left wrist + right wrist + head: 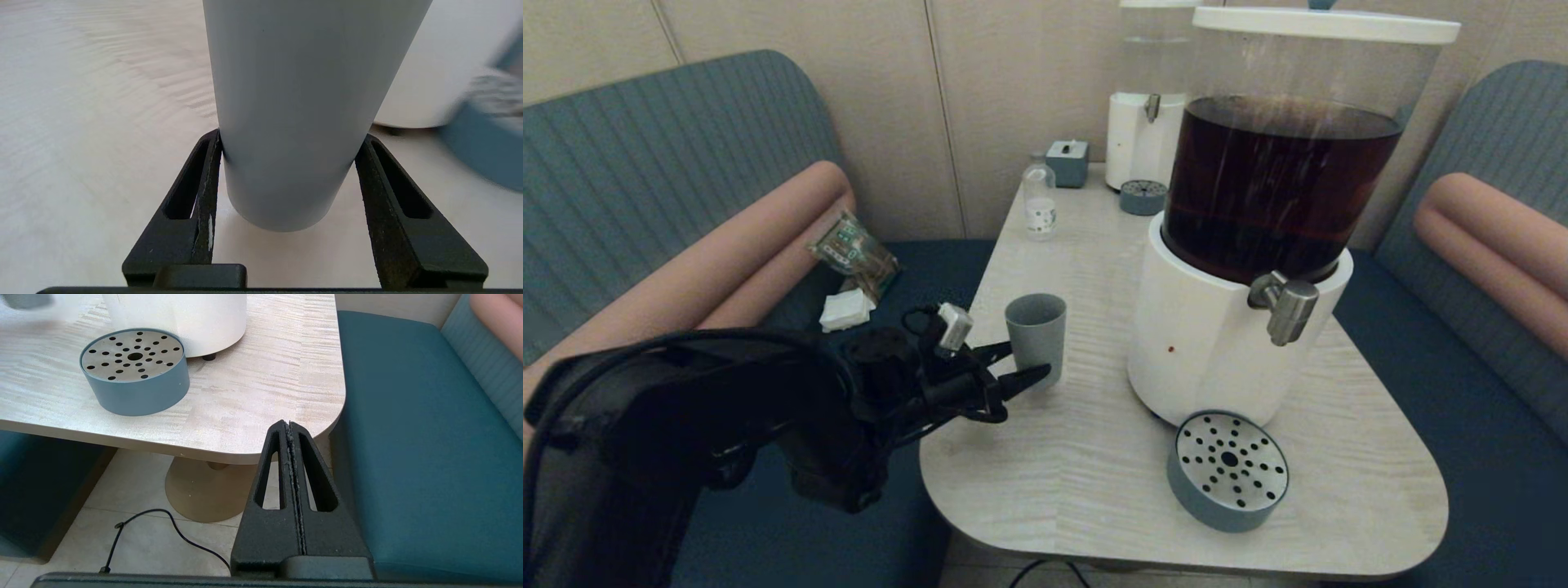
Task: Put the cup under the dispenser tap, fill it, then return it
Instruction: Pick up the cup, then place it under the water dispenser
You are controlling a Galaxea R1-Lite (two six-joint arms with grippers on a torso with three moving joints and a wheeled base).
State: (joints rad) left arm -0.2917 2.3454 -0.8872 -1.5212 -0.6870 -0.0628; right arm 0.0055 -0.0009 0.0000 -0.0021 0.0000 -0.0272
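Note:
The grey-blue cup (pixel 1036 327) is held upright just above the pale wooden table (pixel 1086 474), left of the large white-based dispenser (pixel 1209 351) holding dark liquid. My left gripper (pixel 1029 361) reaches in from the left at the cup's lower half. In the left wrist view the cup (pixel 286 102) fills the gap and both fingertips (pixel 214 147) press against its sides. The steel tap (pixel 1286 306) juts from the dispenser's front, above the round perforated drip tray (pixel 1229 469). My right gripper (pixel 289 424) hangs shut and empty by the table's near right corner, out of the head view.
At the back stand a clear bottle (pixel 1039 204), a small grey box (pixel 1067 162), a second clear-tank dispenser (pixel 1143 122) and its small drip tray (pixel 1143 196). A snack packet (pixel 854 249) and napkin (pixel 847 310) lie on the left bench. The drip tray (pixel 135 371) sits near the table's front edge.

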